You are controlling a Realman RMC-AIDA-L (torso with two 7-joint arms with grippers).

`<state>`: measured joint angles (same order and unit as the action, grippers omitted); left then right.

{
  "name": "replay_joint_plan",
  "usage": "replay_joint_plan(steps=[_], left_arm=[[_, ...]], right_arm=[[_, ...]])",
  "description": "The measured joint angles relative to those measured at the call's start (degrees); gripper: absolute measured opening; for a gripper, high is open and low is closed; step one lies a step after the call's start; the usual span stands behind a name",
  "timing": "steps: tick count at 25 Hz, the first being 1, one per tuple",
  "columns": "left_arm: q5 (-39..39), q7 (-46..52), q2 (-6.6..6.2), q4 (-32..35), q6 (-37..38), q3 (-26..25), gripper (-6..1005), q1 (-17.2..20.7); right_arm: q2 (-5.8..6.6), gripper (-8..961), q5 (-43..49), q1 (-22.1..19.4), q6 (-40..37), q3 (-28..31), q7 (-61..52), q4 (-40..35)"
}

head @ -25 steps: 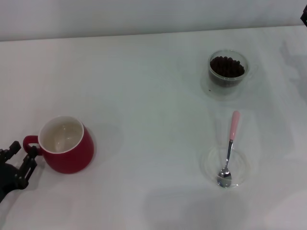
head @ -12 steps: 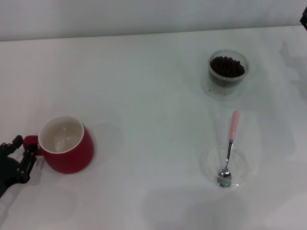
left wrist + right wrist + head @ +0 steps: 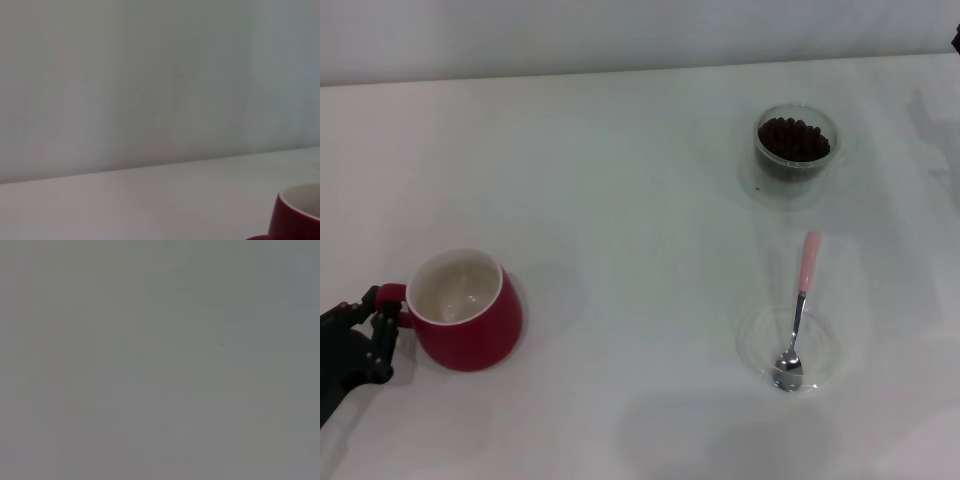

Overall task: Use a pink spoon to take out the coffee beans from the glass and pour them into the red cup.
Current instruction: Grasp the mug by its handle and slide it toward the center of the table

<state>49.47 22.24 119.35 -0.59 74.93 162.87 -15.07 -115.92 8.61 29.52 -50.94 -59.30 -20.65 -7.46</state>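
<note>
The red cup (image 3: 475, 335) stands upright at the near left of the white table, its white inside empty; its rim also shows in the left wrist view (image 3: 297, 212). My left gripper (image 3: 377, 312) sits at the cup's left side, its fingers closed around the small red handle. The glass (image 3: 796, 160) stands at the far right, filled with coffee beans (image 3: 794, 138). The pink spoon (image 3: 801, 300) lies nearer, its metal bowl resting in a flat clear dish (image 3: 823, 350) and its pink handle pointing toward the glass. My right gripper is out of view.
A dark bit of the right arm (image 3: 956, 40) shows at the far right edge. The white table (image 3: 620, 200) ends at a pale wall along its far side. The right wrist view shows only plain grey.
My left gripper has moved in and its fingers have narrowed around the cup's handle. The red cup has shifted slightly to the right and nearer. Glass, spoon and dish have not moved.
</note>
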Motion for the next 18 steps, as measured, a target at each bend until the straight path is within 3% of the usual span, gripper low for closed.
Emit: replay_joint_plan(steps=[11,18], left_arm=[[0.0,-3.4,0.11,3.2,-0.3,0.0,141,-1.0],[-1.8,-5.1,0.09,6.5,-5.4,0.0,139,-4.6]], right_arm=[[0.03,844,0.0,0.4,-0.1,0.0,0.0,-0.2],[0.14,845,0.0,0.6,-0.1,0.0,0.0,-0.4]])
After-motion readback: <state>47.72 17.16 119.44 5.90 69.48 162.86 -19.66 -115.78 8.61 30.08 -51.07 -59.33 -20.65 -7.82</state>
